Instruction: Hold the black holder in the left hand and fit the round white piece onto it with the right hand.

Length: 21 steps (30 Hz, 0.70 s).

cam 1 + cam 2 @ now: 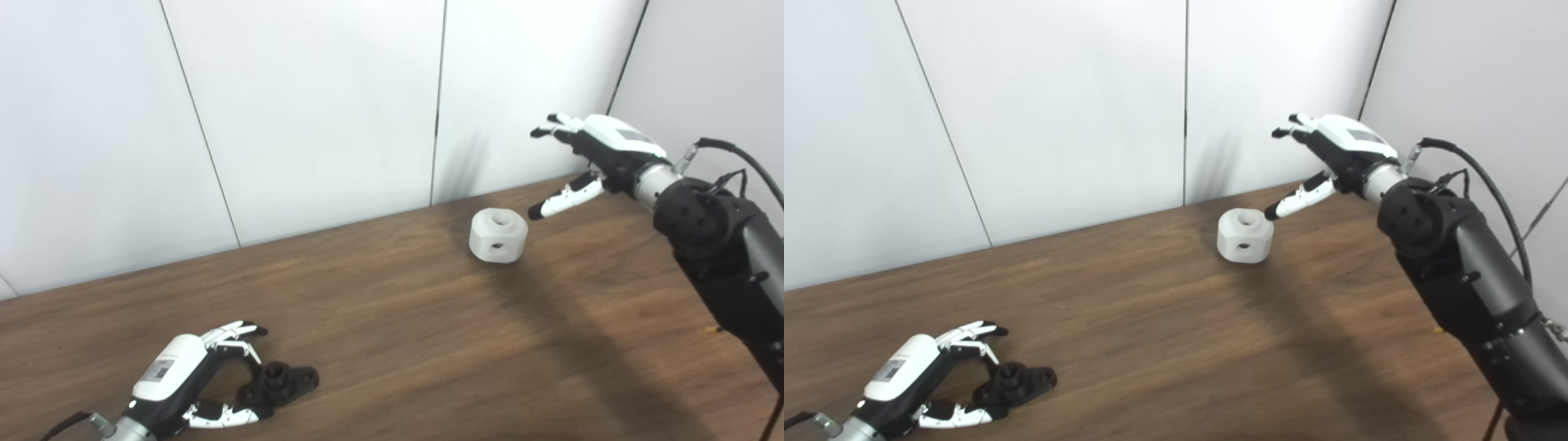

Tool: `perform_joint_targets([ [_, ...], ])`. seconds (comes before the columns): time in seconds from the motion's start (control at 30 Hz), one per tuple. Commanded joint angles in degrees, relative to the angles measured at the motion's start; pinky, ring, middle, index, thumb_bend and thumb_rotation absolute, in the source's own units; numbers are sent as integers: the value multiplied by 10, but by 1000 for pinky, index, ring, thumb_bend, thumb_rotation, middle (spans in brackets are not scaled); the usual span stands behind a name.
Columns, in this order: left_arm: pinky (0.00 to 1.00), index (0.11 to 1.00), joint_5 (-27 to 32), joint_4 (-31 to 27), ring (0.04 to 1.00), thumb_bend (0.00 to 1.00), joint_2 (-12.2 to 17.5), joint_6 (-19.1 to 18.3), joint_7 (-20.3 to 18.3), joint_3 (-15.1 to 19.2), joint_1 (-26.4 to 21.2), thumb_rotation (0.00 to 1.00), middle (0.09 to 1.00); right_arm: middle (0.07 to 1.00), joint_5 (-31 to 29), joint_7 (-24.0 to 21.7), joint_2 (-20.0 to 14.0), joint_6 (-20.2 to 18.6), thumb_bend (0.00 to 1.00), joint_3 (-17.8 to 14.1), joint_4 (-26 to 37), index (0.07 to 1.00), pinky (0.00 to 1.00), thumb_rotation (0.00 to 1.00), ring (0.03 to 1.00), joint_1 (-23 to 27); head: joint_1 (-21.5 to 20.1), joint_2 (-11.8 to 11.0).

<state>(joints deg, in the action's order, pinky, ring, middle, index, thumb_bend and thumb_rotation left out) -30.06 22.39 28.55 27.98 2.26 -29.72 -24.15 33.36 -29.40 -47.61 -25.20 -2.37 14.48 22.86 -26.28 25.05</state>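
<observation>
Right robot hand (597, 159) held open, empty, above-right of round white piece (498, 235); left robot hand (202, 373) cupped loosely around black holder (278, 383) on table (392, 343).

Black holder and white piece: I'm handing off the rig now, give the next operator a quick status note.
Left hand: open, fingers around the black holder, which lies on the table; not lifted.
Right hand: open, raised beside the round white piece, not touching it.
White piece sits on the table near the back wall, far from the holder.
Done: both hands in approach.
Left: grasp and lift holder, grasp white piece, fit it on.
</observation>
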Motion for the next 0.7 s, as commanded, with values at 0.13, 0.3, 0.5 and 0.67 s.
perform_joint_targets([
  [0.13, 879, 485, -24, 30, 908, 522, 17, -11, -39, -18, 28, 50, 860, 1000, -2, 14, -5, 11, 987, 16, -42, 918, 827, 460, 1000, 24, 3, 2],
  [0.3, 876, 485, -24, 24, 909, 522, 20, -11, -42, -17, 30, 50, 856, 1000, -6, 28, 6, 25, 902, 35, -89, 927, 832, 503, 1000, 28, 7, 4],
  [0.5, 870, 485, -22, 14, 903, 522, 21, -12, -48, -12, 34, 49, 852, 1000, -11, 37, 17, 35, 942, 44, -128, 932, 857, 478, 1000, 32, 11, 6],
  [0.67, 870, 485, -24, 11, 903, 522, 24, -12, -54, -8, 35, 50, 853, 1000, -17, 40, 21, 31, 955, 45, -142, 940, 865, 457, 1000, 32, 11, 6],
])
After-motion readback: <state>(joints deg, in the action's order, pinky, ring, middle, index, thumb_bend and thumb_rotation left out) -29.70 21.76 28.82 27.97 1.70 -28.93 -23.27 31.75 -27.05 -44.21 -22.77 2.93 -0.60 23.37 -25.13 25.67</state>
